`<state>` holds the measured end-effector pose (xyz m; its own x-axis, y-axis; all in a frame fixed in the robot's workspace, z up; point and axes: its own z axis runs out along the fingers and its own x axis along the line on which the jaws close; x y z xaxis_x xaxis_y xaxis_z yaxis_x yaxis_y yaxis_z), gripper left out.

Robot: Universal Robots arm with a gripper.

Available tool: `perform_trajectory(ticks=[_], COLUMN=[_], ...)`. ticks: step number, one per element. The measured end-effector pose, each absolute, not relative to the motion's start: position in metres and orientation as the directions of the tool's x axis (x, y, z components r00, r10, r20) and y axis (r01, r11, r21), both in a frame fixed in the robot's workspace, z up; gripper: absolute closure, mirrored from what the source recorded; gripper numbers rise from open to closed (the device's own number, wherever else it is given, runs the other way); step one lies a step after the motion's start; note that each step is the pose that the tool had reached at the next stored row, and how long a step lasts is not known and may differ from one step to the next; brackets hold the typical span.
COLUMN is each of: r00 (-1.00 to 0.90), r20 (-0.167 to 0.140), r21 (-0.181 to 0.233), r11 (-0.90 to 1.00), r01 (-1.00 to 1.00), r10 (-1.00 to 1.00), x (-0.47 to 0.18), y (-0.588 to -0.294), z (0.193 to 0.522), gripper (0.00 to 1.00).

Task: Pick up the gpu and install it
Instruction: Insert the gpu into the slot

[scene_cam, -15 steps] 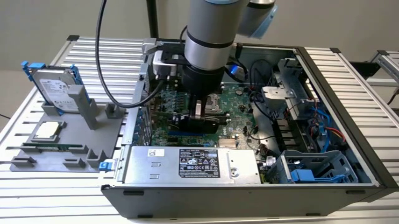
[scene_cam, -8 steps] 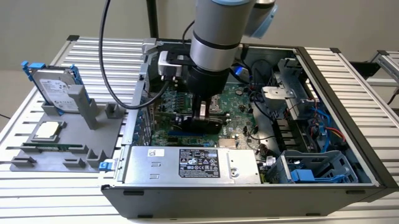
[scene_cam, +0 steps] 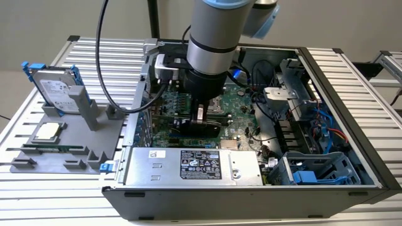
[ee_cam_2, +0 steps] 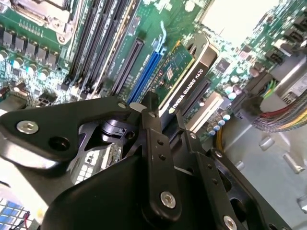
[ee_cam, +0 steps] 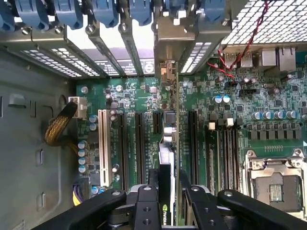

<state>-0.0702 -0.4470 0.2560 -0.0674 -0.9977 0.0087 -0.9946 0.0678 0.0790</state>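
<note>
The tool (ee_cam: pixel 169 201) grips the gpu (ee_cam: pixel 167 143) upright on edge, low over the motherboard (ee_cam: pixel 129 96) slots inside the computer case (scene_cam: pixel 370 155).

The gpu (ee_cam_2: pixel 184 79) is a thin flat card with a green board on one side and a black cover on the other. In both wrist views it stands on its edge (ee_cam: pixel 166 158) over the long slots of the big green board inside the computer case. In the exterior view it shows as a dark card (scene_cam: pixel 202 126) in the middle of the case.
</note>
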Motion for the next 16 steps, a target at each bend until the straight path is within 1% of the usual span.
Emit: perform_trajectory(ticks=[13,16], r00=[-0.067,-0.063], r20=[0.009,0.009], r21=[0.08,0.074], r11=[0.068,0.064], r01=[-0.995,-0.995], r10=[-0.998,-0.998], x=[-0.0722,-0.0726], y=[-0.4425,-0.4416], z=[0.2536,0.2534], gripper=[1.0,1.0])
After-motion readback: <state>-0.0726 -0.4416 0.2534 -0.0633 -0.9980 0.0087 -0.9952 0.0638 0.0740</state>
